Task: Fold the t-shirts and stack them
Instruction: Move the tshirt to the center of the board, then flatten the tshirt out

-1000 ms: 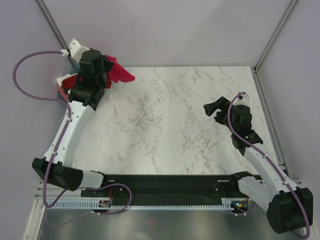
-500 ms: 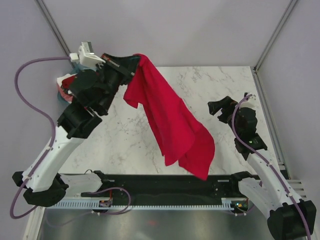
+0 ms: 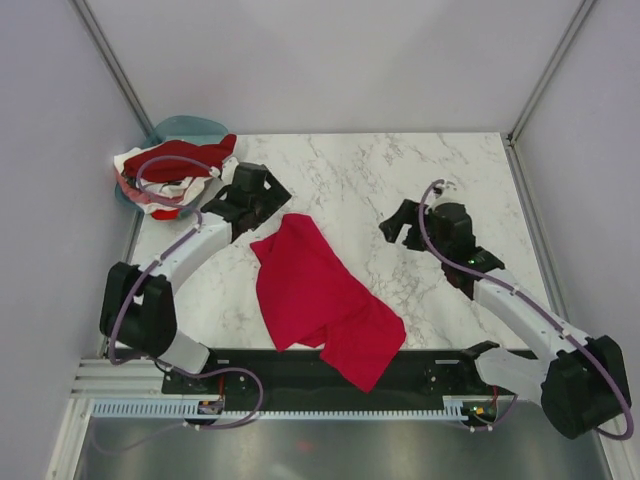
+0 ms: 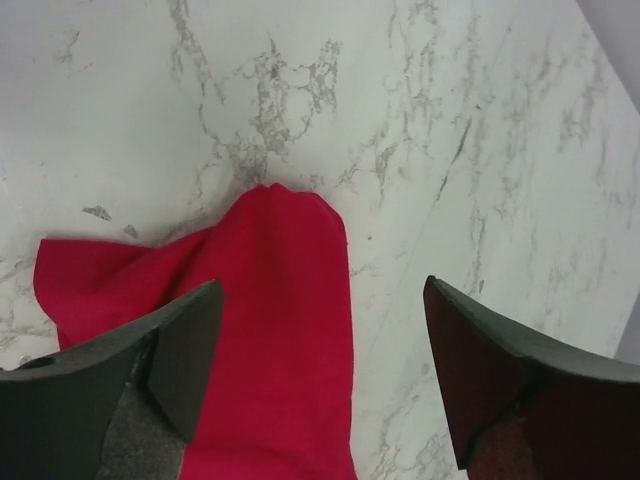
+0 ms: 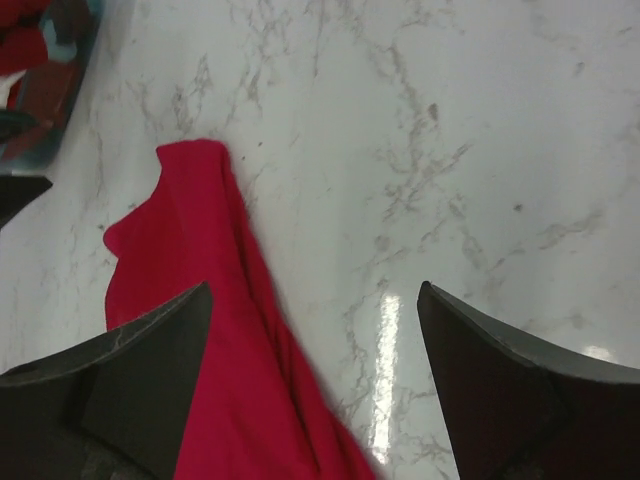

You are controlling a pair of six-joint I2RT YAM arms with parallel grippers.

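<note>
The top external camera sits above and behind the arm bases. It looks down and away over the whole table (image 3: 420, 170), from the near edge to the far wall. The left wrist camera is close over the tabletop left of centre, aimed down past the left gripper (image 4: 320, 385) toward the far right. The right wrist camera, farther off, faces left past the right gripper (image 5: 315, 395) and reaches the teal basin (image 5: 88, 30) in the far left corner. All three views share the crimson t-shirt (image 3: 310, 290); both wrist views catch its far tip.

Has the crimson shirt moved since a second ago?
Yes. The crimson shirt went from beside the basin toward the near edge of the table, where it lies loose.
</note>
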